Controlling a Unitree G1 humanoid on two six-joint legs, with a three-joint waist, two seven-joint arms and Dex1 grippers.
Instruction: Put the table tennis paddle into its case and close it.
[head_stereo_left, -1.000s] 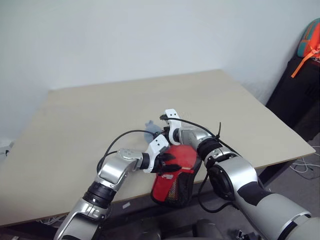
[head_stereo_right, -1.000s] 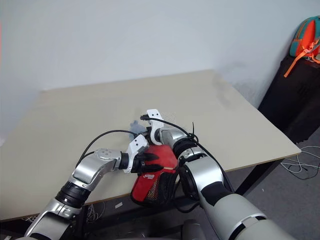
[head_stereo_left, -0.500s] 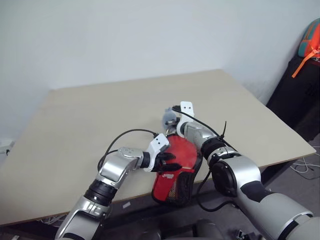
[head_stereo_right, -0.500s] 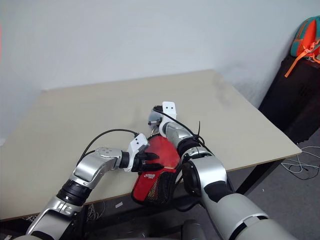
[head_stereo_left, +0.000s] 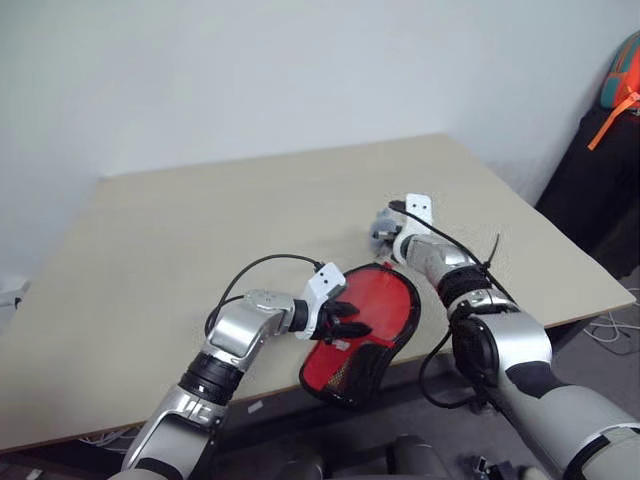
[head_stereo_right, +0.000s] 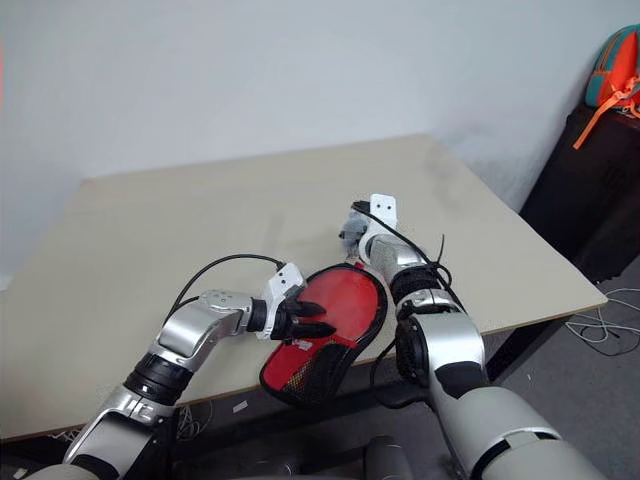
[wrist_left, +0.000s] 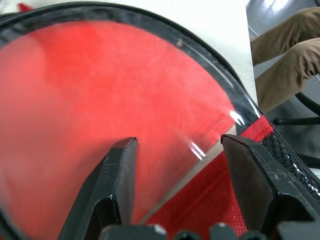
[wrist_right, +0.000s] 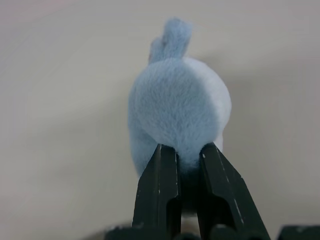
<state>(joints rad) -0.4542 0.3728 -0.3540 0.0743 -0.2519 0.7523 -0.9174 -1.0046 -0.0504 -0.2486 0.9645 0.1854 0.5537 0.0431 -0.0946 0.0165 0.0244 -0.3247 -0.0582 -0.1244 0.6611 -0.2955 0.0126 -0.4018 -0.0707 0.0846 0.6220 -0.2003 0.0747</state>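
On the left, the left end effector (head_stereo_left: 345, 322) rests on the case (head_stereo_left: 365, 330). Its two black fingers (wrist_left: 117, 175) are about half open and press down on the clear cover over the red face. I think it pins the case so it cannot slide. The case lies at the near edge of the worktop (head_stereo_left: 180, 240), at about 6 o'clock. Its dark mesh narrow end hangs off the edge, toward 7 o'clock. The paddle seems to be inside, under the clear cover, but I cannot be sure. I cannot tell how far the zip is shut.

Behind the case, at about 12 to 1 o'clock from it, the right end effector (head_stereo_left: 385, 226) pinches a small fluffy blue toy (wrist_right: 177, 110). Its fingers are pressed close together on the fluff. The toy is just behind the case, not touching it. I think the toy hangs on the zip pull, so tugging it may drag the zip around.

There is one case, one blue toy, one worktop and two end effectors.
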